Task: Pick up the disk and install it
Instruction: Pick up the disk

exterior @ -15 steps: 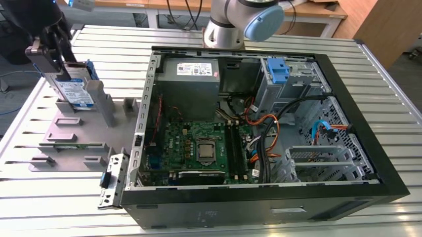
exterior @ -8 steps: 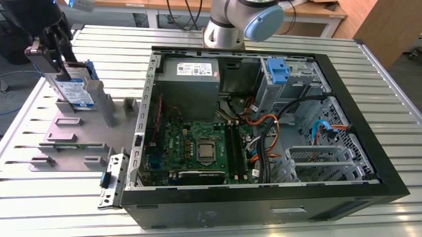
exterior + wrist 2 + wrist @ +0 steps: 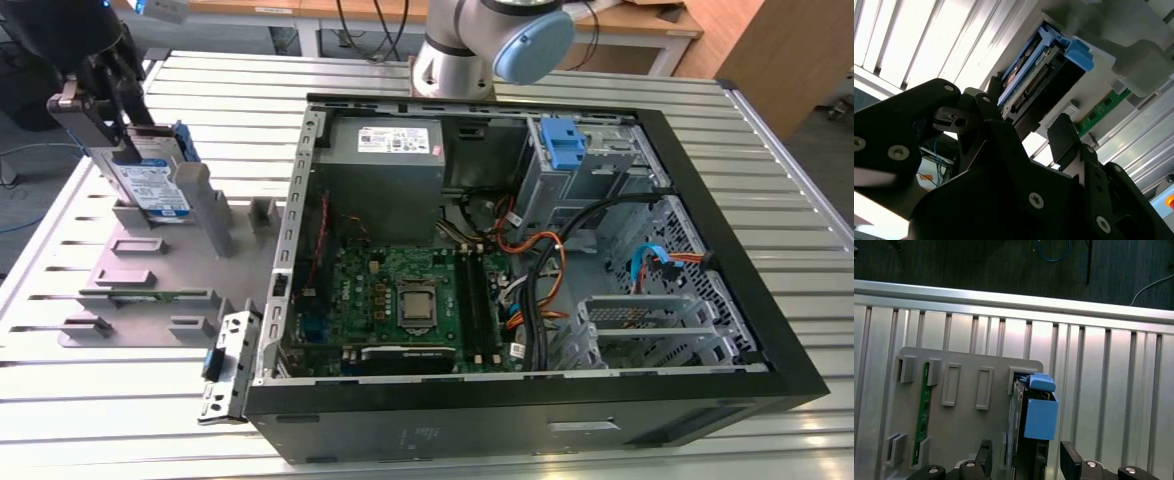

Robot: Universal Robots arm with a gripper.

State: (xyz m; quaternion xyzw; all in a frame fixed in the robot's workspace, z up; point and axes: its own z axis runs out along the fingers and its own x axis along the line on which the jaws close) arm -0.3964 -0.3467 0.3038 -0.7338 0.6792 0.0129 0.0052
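Claw [image 3: 104, 118] first: how does it stand?

— Your claw hangs over the grey holder [image 3: 147, 290] at the exterior view's left. Its fingers [image 3: 985, 452] are spread, one on each side of the disk [image 3: 150, 180]. In the first wrist view there is daylight between each finger and the disk, so read the claw as open and gripping nothing.

Which way does the disk lie from it?

— Straight below, between the fingers. The disk stands on end in its slot in the holder. Its long axis is roughly upright and in line with the claw's own axis. In the second wrist view its connector end [image 3: 1029, 90] faces your claw. Which faces the fingers oppose you cannot tell for sure.

What else is around?

— A green circuit strip [image 3: 923, 410] sits in another slot of the same holder, apart from the disk. The open computer case [image 3: 781, 330] lies on the desk [image 3: 667, 90], just beside the holder on the exterior view's right. Inside the case are a grey power-supply box [image 3: 387, 150] and, at the far corner, a drive cage with a blue latch [image 3: 567, 140]. Cables [image 3: 561, 270] cross the case interior between the holder side and that cage.
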